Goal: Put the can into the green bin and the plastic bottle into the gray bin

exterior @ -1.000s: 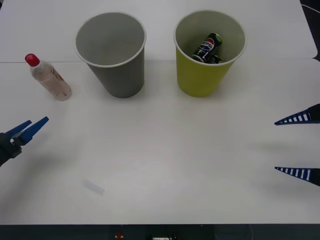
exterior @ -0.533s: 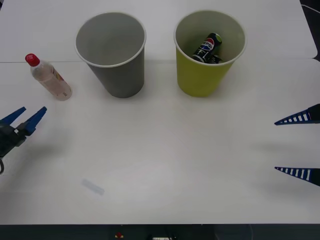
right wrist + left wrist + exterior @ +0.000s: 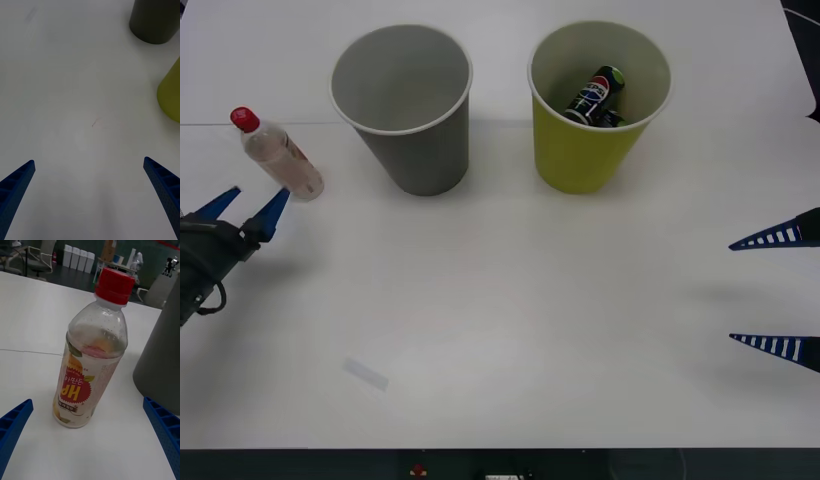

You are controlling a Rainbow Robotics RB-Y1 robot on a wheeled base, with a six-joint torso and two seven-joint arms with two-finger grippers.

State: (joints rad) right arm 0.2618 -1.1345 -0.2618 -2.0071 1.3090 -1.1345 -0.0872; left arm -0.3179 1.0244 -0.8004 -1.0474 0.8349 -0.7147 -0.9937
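**Blue fingers spread just short of the bottle**

Clear plastic with a red cap, the plastic bottle (image 3: 276,154) stands at the upper left of the front view, on the white table (image 3: 510,300), left of the gray bin (image 3: 404,108). The left gripper (image 3: 248,212) sits at the left edge just below the bottle, jaws wide apart and holding nothing; in the left wrist view the bottle (image 3: 92,352) stands between the two fingertips but farther out. The can (image 3: 596,95) lies inside the green bin (image 3: 595,105), upper right of centre. The right gripper (image 3: 774,290) rests at the right edge, jaws wide apart and empty.
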